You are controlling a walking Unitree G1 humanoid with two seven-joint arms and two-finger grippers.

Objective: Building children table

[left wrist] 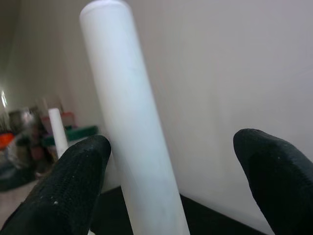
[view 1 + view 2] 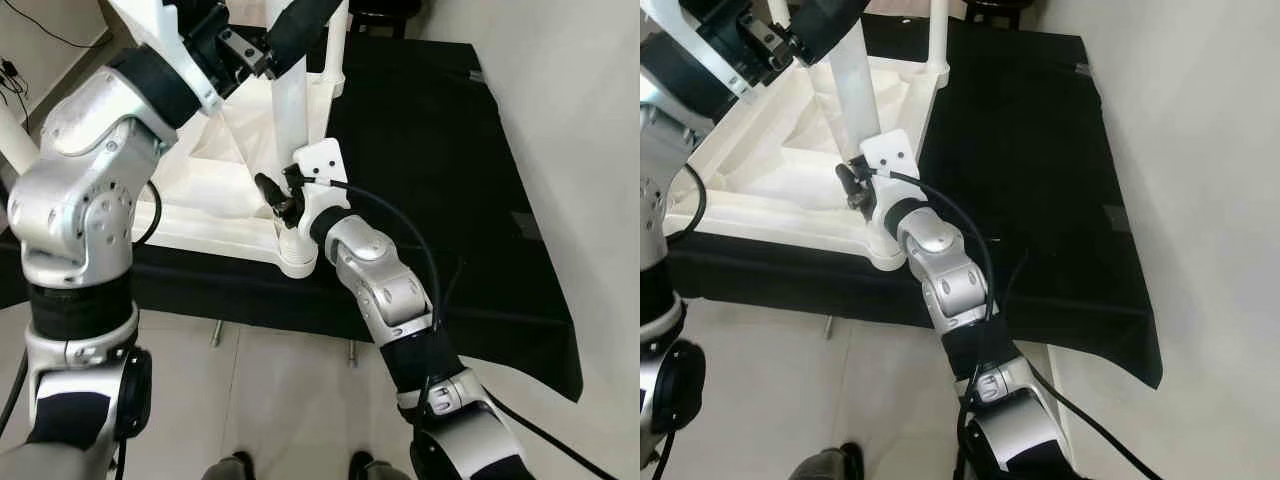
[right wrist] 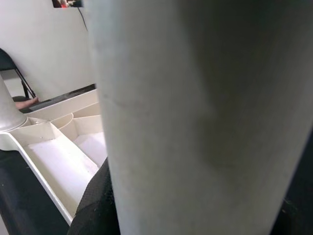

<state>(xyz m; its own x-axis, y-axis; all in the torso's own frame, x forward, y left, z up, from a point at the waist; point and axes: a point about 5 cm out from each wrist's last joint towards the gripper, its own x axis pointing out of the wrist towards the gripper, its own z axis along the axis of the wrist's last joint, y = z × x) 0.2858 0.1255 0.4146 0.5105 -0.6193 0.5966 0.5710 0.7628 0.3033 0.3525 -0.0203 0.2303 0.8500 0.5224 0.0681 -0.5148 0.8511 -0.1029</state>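
The right end effector [image 2: 862, 200] is clamped on the white leg [image 2: 855, 90]; the left end effector [image 1: 166, 181] is apart around its top.

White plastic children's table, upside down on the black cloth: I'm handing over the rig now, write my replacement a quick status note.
Left gripper: open around the upper part of the near white table leg.
Right gripper: at the same leg's base; open or shut, cannot tell.
Upturned white plastic tabletop lies on the black cloth.
Done: the near leg and a further white leg stand upright in corner sockets.
Left: probably seat the near leg fully.
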